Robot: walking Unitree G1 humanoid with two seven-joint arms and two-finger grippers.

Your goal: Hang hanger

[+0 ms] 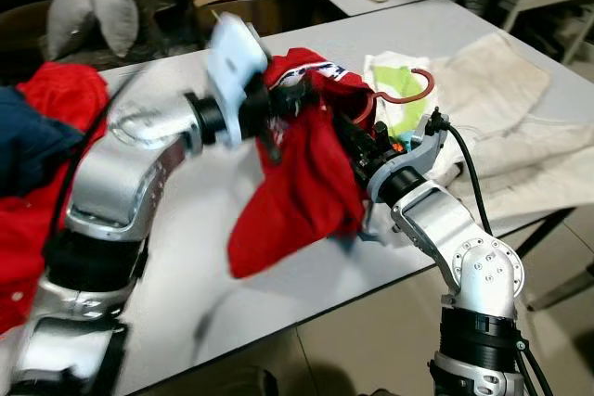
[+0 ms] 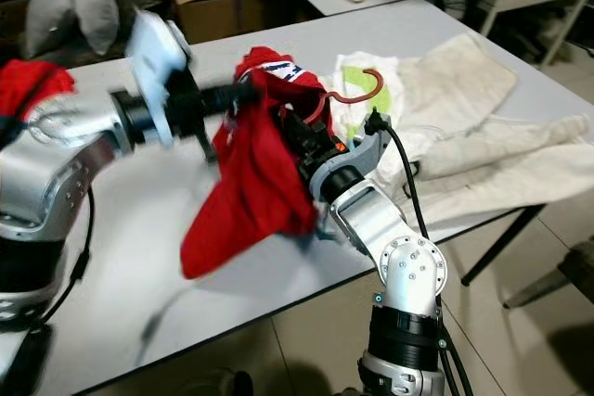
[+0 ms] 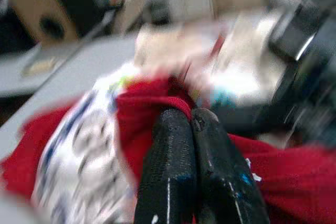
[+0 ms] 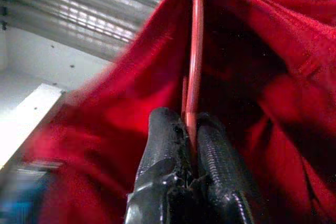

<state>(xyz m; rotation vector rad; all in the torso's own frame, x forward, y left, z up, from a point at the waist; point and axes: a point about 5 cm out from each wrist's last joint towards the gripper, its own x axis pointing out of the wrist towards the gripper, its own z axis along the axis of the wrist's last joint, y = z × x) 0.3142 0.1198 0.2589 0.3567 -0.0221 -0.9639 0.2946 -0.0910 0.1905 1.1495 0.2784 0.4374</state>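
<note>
Your right gripper (image 4: 190,145) is clamped on the thin red bar of the hanger (image 4: 196,51), fingers pinched tight on both sides of it, and the red shirt (image 2: 255,183) is draped all around that grip. Keep that pinch steady, it's the only thing holding the hanger up off the grey table (image 2: 445,44).

Your left gripper (image 3: 191,129) has its fingers pressed together on a fold of the red fabric near the printed white-and-blue collar area (image 3: 84,150). From the head cameras that arm is blurry, so it looks to be mid-motion, holding the shirt up and to the left of the hanger.

The hanger's hook (image 1: 415,85) pokes out to the right of the shirt, over the white and green cloth (image 1: 399,104) behind it. So the hanger is partly inside the garment, hook free.

What I'd do for this step: don't yank with the left. Pull the fabric slowly sideways so the shoulder slides over the hanger arm instead of bunching up. My guess is the risk here is the thin bar twisting in the right pinch if the left tugs too hard, so match the pull with a firm hold and keep the hook pointing out. I can't tell how far the hanger's arm is actually seated in the shoulder, since the cloth hides it.

The beige sheet (image 1: 520,118) on the right is close beside your right arm, so watch for snags there.
</note>
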